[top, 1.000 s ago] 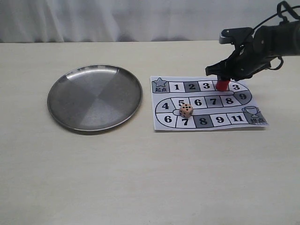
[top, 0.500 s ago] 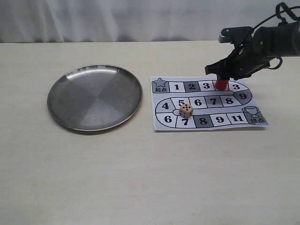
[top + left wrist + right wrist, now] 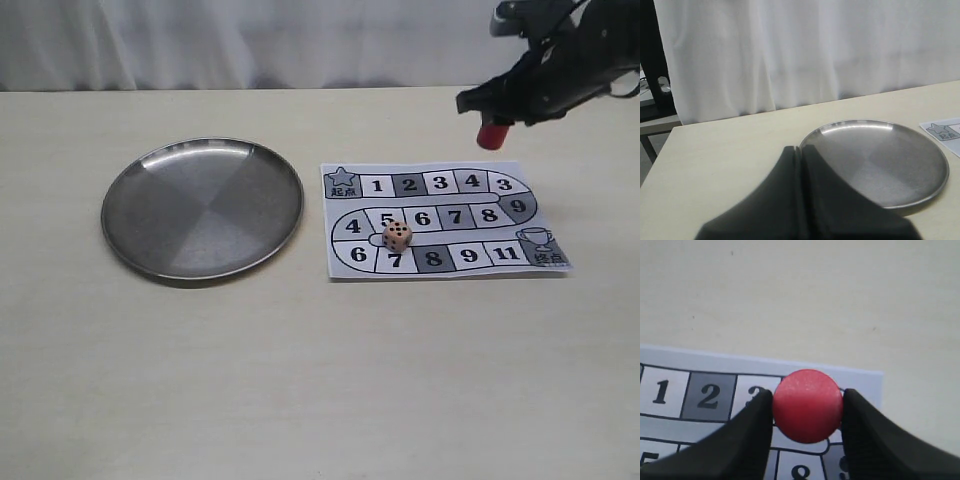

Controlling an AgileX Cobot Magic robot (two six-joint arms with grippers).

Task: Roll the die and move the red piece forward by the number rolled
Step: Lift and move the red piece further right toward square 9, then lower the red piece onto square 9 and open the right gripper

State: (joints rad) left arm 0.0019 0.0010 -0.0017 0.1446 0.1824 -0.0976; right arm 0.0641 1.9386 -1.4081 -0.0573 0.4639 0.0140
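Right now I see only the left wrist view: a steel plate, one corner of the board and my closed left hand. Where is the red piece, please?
Observer: The right hand is shut on the red piece and holds it in the air, off the board.
Operator: Thank you. And where does the die lie?
Observer: The die rests on the board, across the border between squares 5 and 7. It is not in the plate.
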